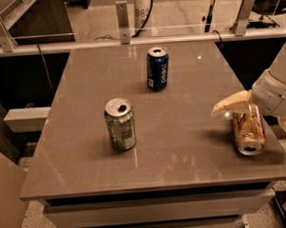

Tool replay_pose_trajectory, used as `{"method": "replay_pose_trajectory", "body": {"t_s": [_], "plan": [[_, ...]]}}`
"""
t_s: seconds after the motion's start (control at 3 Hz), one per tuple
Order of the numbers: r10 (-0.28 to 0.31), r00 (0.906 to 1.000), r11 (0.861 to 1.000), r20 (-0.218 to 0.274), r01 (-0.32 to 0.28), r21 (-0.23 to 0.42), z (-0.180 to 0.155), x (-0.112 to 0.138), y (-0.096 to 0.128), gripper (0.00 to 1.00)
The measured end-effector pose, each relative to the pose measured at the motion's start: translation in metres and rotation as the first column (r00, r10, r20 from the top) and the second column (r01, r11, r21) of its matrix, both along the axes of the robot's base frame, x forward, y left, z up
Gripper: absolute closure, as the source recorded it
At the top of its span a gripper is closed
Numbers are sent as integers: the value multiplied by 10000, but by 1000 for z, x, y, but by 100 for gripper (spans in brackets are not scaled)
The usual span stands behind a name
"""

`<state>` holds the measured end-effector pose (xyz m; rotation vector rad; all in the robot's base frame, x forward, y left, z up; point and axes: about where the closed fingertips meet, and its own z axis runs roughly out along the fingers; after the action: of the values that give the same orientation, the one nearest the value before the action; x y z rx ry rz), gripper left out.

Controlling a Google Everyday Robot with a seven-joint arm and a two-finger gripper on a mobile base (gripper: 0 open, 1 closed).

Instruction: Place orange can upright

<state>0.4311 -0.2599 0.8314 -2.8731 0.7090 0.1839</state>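
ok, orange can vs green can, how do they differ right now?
Pose: the orange can lies on its side, top toward the camera; the green can stands upright.
Colour: the orange can is orange-copper, the green can green.
Place: the orange can is near the right edge of the table with the gripper at its far end; the green can stands alone, left of centre.
Shared: both are soda cans with silver tops.

Cream end effector (234, 107) at the dark-lined orange can (249, 131); green can (120, 125), dark blue can (157, 68), grey-brown table (83, 161).

Green can (120, 125), blue can (157, 68) upright on table (183, 154).
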Motion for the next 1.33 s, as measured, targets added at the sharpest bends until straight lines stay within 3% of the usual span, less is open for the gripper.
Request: {"method": "replay_pose_trajectory", "body": {"t_s": [1.0,1.33], "plan": [[190,9998,9990,-10,-190,-414,-4,-1,-3,0],[292,9996,9963,-11,-292,-805,-8,-4,-5,17]]}}
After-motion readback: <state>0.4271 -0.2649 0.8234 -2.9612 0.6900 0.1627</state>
